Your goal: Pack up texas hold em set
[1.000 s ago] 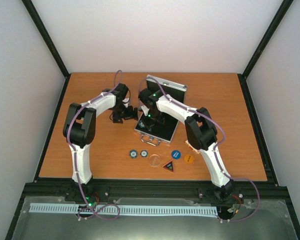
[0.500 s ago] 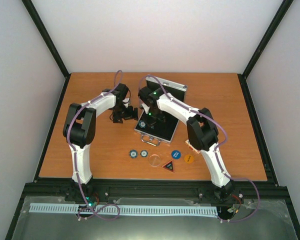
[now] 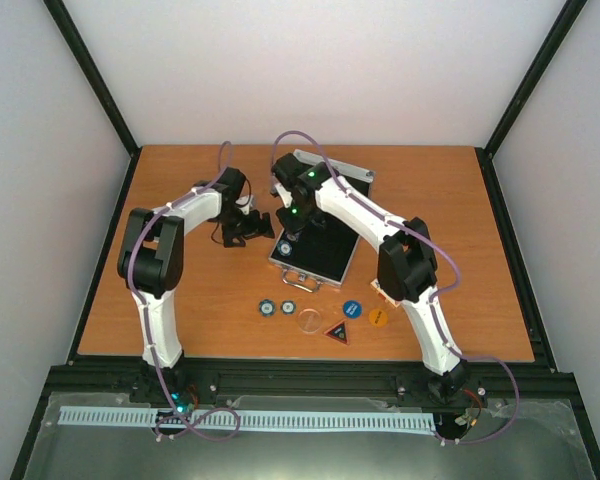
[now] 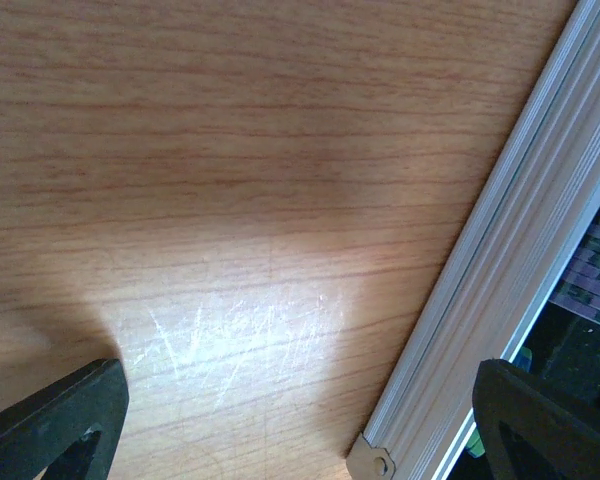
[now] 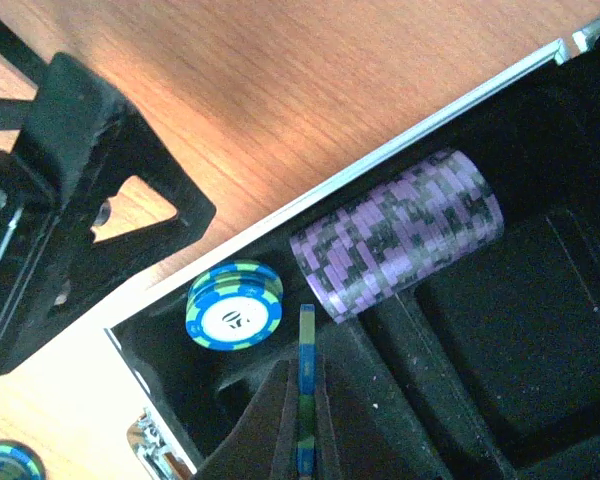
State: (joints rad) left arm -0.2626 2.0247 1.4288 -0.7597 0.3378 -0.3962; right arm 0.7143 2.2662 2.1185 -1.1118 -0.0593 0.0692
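**One chip pinched over the case, six loose pieces waiting**

The right fingers (image 5: 265,437) are clamped together on a single blue-and-green chip (image 5: 306,385), held edge-on above the black lining of the open case (image 3: 330,258), which sits mid-worktop. The left fingers (image 4: 60,425) stand wide apart with nothing between them, low over the worktop (image 4: 230,150) just beside the case's aluminium rim (image 4: 480,290).

What could go wrong: the chip hangs near a foam divider rather than squarely over a slot, so on release it may land flat on the ridge or roll. A low approach could also clip the short blue-green stack (image 5: 234,305) or the purple chip row (image 5: 395,235) already seated. The two arms work close together, and the left one sits near enough to the case corner to nudge the case if either moves carelessly.

Only the right wrist view shows the pinched chip clearly. Only the top view shows what remains near the front edge: two chips (image 3: 277,307), a clear disc (image 3: 308,320), a triangular button (image 3: 338,332), a blue button (image 3: 352,309) and an orange button (image 3: 378,317).
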